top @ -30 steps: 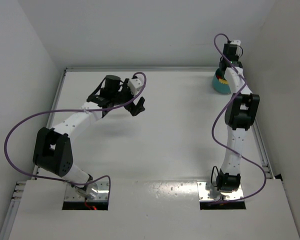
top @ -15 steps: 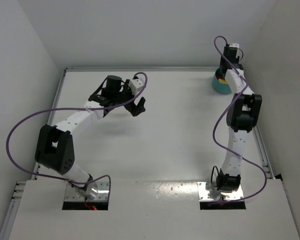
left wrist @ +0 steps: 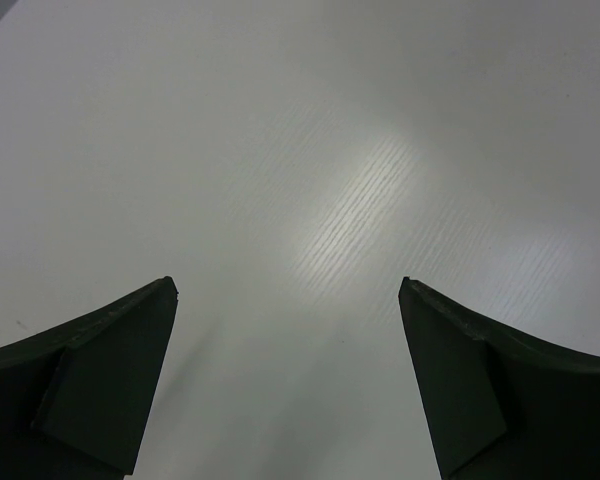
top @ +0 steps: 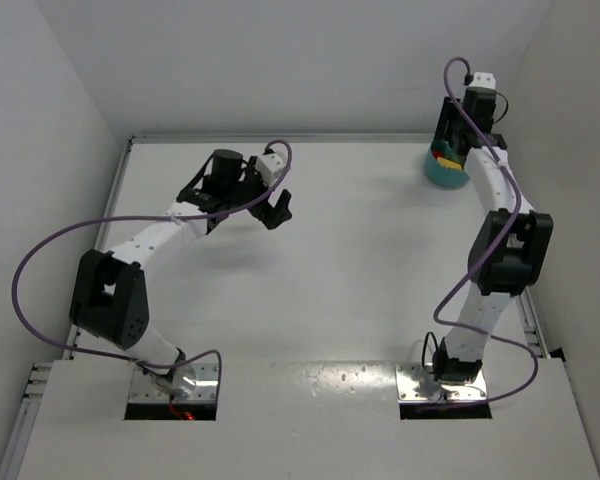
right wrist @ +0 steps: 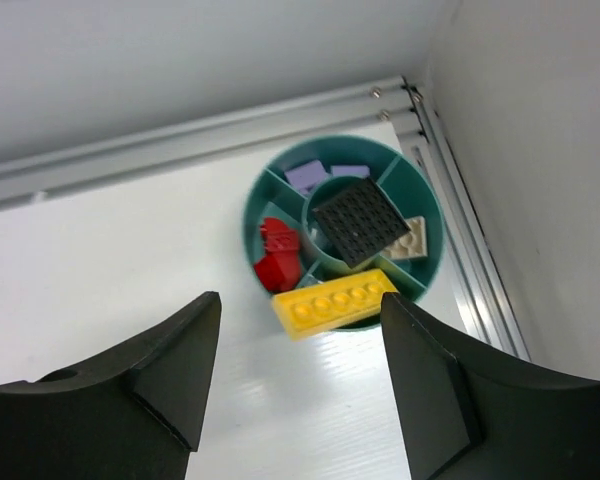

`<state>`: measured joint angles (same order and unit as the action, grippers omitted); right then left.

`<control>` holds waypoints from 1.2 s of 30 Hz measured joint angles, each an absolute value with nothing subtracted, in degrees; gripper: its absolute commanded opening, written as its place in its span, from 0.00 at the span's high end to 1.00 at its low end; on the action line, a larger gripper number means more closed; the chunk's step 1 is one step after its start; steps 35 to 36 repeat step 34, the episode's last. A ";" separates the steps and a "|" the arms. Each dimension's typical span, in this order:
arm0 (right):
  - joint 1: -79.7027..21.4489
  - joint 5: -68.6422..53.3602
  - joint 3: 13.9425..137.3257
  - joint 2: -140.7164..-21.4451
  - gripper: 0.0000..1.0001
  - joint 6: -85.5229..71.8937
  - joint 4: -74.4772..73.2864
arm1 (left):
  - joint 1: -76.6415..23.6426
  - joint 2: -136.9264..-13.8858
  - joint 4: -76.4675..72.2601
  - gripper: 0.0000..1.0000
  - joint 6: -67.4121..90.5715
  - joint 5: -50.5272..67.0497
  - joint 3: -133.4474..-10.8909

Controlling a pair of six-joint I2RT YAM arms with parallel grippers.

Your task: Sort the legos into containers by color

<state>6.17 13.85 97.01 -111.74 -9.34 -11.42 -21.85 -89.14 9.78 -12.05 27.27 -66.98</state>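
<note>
**Hidden or unclear.** From the top camera, the round teal plastic bowl with inner dividers [top: 442,178] is half covered by the right arm's wrist. Only a crescent of rim and flecks of yellow and red show there. The right gripper [top: 447,150] reads in that view as a dark block, and its jaws cannot be made out. In the right wrist view the roots of the fingers [right wrist: 170,380] are cut off by the lower edge. The long yellow plastic brick with one row of studs [right wrist: 332,303] covers the bowl's near rim. Cannot tell whether it rests on the rim or sits down in a compartment. The left wrist view shows only bare surface between two dark fingertips.

**Surface and room.** White matte table [top: 360,280], finely ribbed, with a soft glare patch under the left wrist. Plain white walls [top: 280,60] close in on three sides. An aluminium rail [right wrist: 180,152] runs along the far edge, and another runs along the right edge.

**Bowl and contents.** It sits in the far right corner of the table, just beside both rails.
- Centre well: a black square studded plate [right wrist: 360,220], tilted.
- Far compartment: pale purple bricks [right wrist: 315,175].
- Left compartment: red bricks [right wrist: 278,258].
- Right compartment: a cream brick [right wrist: 410,240].

**Grippers.** The right gripper hangs above the bowl with its jaws apart, grasping nothing. The left gripper [left wrist: 288,285] is spread wide and empty, over the table's left half and well apart from the bowl.
</note>
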 measured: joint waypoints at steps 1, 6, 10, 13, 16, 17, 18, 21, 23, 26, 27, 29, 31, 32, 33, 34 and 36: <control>6.17 12.86 96.66 -110.87 0.34 -9.50 -11.11 | -21.85 -89.12 9.65 0.01 -11.77 27.03 -66.98; 5.98 7.86 92.86 -106.52 0.34 -9.28 -10.87 | -21.71 -88.71 9.28 0.01 -9.23 25.58 -66.89; 5.39 3.49 87.50 -102.78 0.34 -7.31 -11.20 | -20.73 -88.20 8.97 0.01 -5.19 24.93 -66.89; 4.23 0.27 83.00 -99.35 0.29 -5.06 -11.49 | -19.86 -87.79 9.74 0.01 -2.85 22.79 -66.96; 2.35 -4.45 79.66 -95.74 0.28 -2.63 -12.84 | -19.31 -87.74 11.97 0.01 -1.17 20.69 -67.13; 1.72 -5.82 78.85 -94.70 0.26 -1.91 -13.34 | -19.11 -87.74 12.86 0.01 -0.69 20.21 -67.22; 1.13 -7.22 77.84 -93.65 0.25 -1.21 -13.67 | -18.68 -87.74 13.87 0.01 -0.05 19.79 -67.35; -1.54 -11.60 71.59 -88.97 0.16 1.67 -13.87 | -16.16 -87.74 15.51 0.01 2.04 19.14 -67.37; -3.14 -13.65 67.99 -86.94 0.11 3.18 -14.52 | -13.98 -87.74 16.01 0.01 3.33 18.59 -67.20; -4.67 -15.31 63.40 -86.06 0.10 3.46 -15.33 | -11.64 -87.66 16.27 0.01 4.54 17.15 -66.04; -4.67 -15.46 62.08 -86.04 0.08 3.42 -15.38 | -11.16 -87.64 16.53 0.01 4.78 16.71 -65.58; -4.56 -15.49 58.98 -85.78 0.08 3.27 -15.49 | -10.39 -87.64 17.10 0.01 5.06 15.84 -64.77; -4.34 -15.49 57.14 -85.56 0.08 3.14 -15.64 | -9.96 -87.64 17.72 0.01 5.17 15.05 -64.40; -4.34 -15.49 56.34 -85.36 0.08 3.05 -15.53 | -9.87 -87.64 17.89 0.01 5.19 14.61 -64.29; -4.36 -15.49 55.79 -85.01 0.08 3.03 -15.49 | -9.78 -87.64 17.98 0.01 5.26 14.31 -64.27; -4.38 -15.51 55.27 -84.53 0.08 3.01 -15.51 | -9.61 -87.64 17.98 0.01 5.30 13.96 -64.23; -4.38 -15.51 55.27 -84.53 0.08 3.01 -15.51 | -9.61 -87.64 17.98 0.01 5.30 13.96 -64.23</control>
